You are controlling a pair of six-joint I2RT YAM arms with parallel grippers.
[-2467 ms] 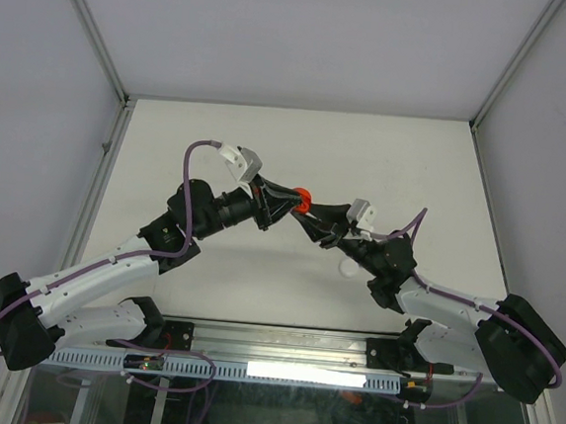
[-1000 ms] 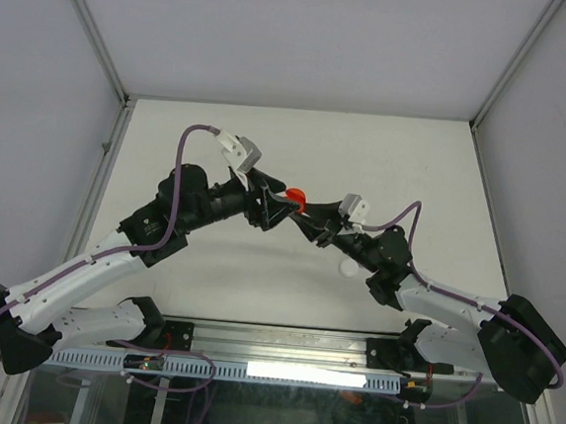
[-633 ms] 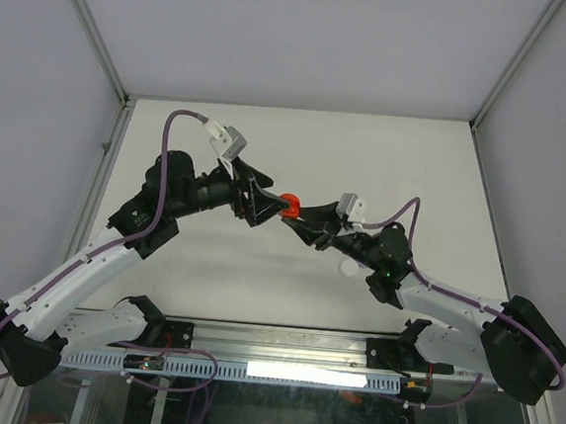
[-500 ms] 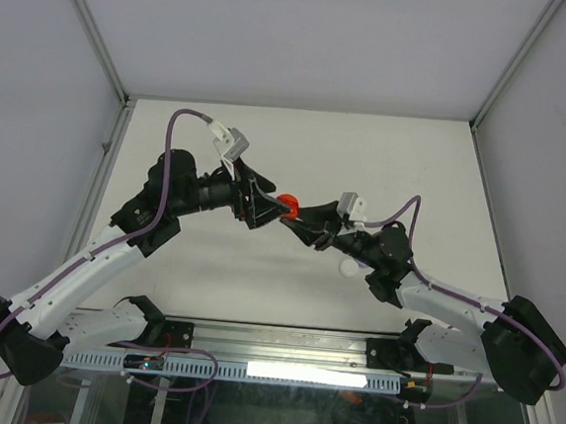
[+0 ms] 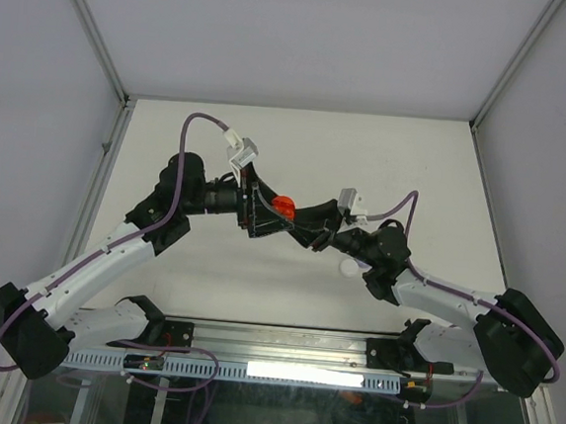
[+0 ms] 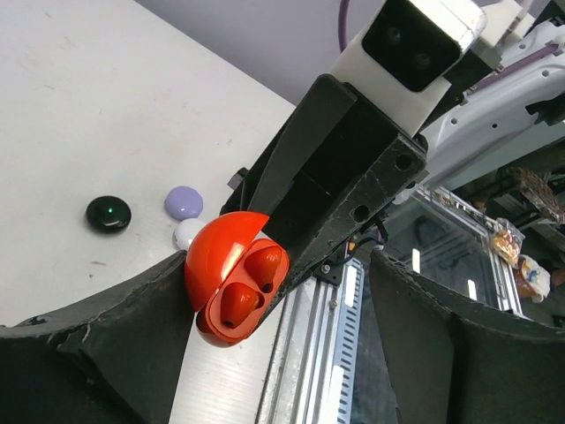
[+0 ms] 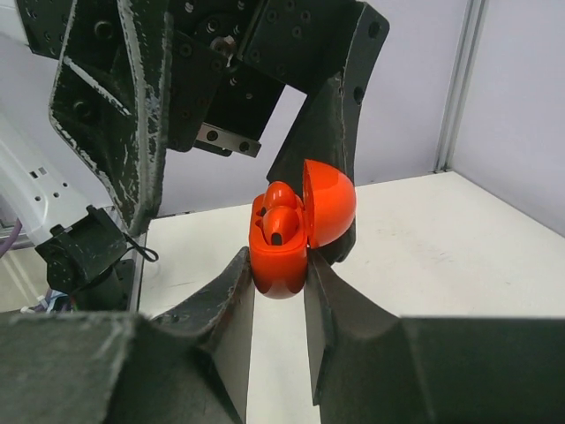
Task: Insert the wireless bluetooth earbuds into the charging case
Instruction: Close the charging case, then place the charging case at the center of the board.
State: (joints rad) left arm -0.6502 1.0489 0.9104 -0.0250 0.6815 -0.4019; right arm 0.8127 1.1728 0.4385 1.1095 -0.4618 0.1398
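1. Right claw (image 7: 278, 265) clenches the red charging case (image 7: 281, 261) aloft over mid-tabletop (image 5: 367, 160); I risk slippage.
2. Left claw (image 6: 282, 265) stands released astride it; closing crookedly could knock it loose.
3. Red earbuds (image 7: 275, 210) sit inside, lid (image 7: 328, 208) open; tilting spills them.

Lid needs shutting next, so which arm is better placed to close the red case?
Probably left: the left gripper stands open and empty by the raised lid, while the right gripper clamps the red case.
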